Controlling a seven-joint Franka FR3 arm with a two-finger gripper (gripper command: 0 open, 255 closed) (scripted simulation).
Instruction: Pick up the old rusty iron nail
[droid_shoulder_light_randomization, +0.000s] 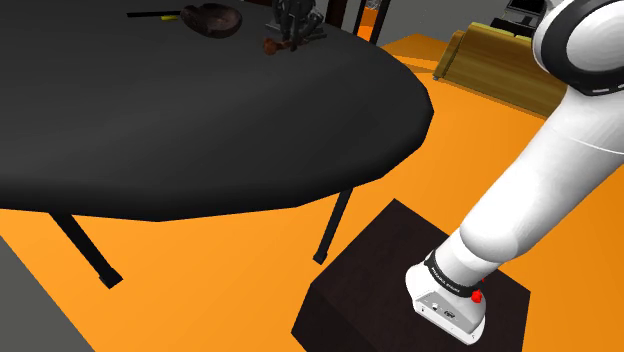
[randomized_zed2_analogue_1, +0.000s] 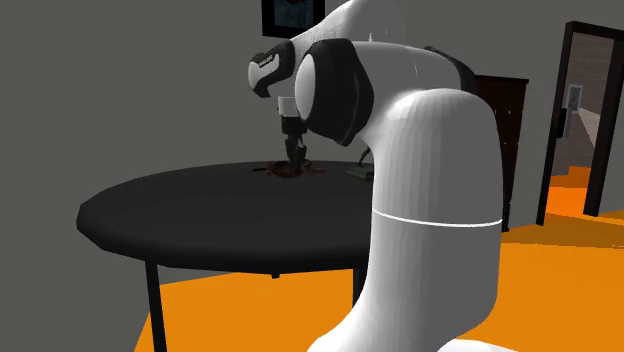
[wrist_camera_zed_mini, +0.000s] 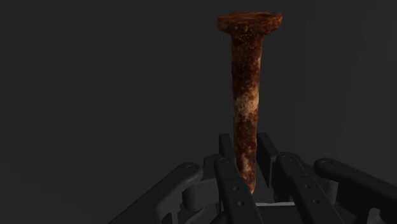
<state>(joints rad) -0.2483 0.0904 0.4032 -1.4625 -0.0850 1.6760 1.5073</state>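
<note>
My black two-fingered hand (wrist_camera_zed_mini: 247, 145) is clamped on the pointed end of the rusty brown iron nail (wrist_camera_zed_mini: 245, 89), low over the round black desk's (droid_shoulder_light_randomization: 200, 120) far side.

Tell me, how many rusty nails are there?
1. The rusty nail has its tip clasped by the gripper, over the black table. Others could be hidden behind the dark bowl.

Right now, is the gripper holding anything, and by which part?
Yes. The gripper is shut on the rusty nail, with its two fingers clasping the lower shaft near the pointed tip. The flat head sticks out beyond the fingers.
</note>
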